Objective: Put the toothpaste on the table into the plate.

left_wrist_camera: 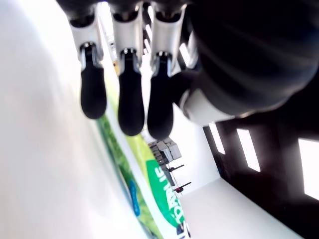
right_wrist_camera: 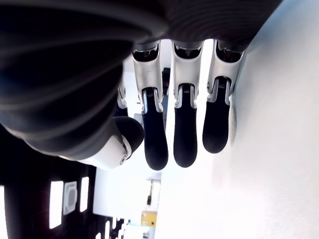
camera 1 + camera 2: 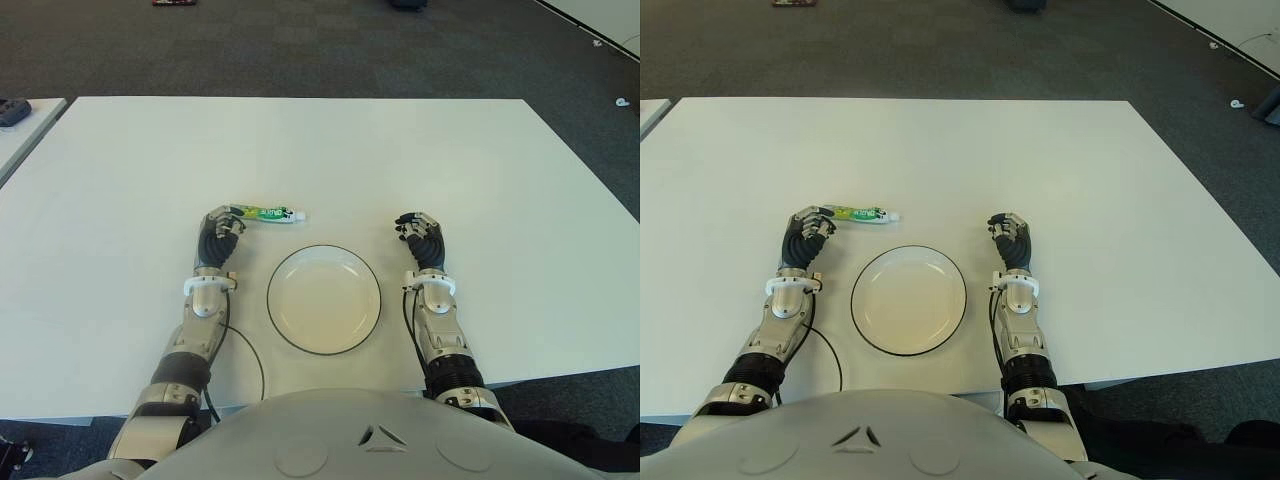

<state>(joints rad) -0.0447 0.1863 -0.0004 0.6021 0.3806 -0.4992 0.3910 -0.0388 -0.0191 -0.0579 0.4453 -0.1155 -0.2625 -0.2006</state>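
Left eye view: you are looking down at a white table with both robot arms reaching forward.
Left hand: your left hand sits left of the plate, at the near end of the toothpaste; its fingers are curled loosely over the tube. Whether they press on it you cannot tell, and the hand is not closed around it.
Toothpaste: the green and white toothpaste lies flat on the table, just beyond the plate's far left rim, with its white cap pointing to your right.
Plate: the round white plate with a dark rim sits between your two hands, holding nothing.
Right hand: your right hand shows right of the plate, fingers gently bent and holding nothing.
In the way: nothing lies between the tube and the plate.
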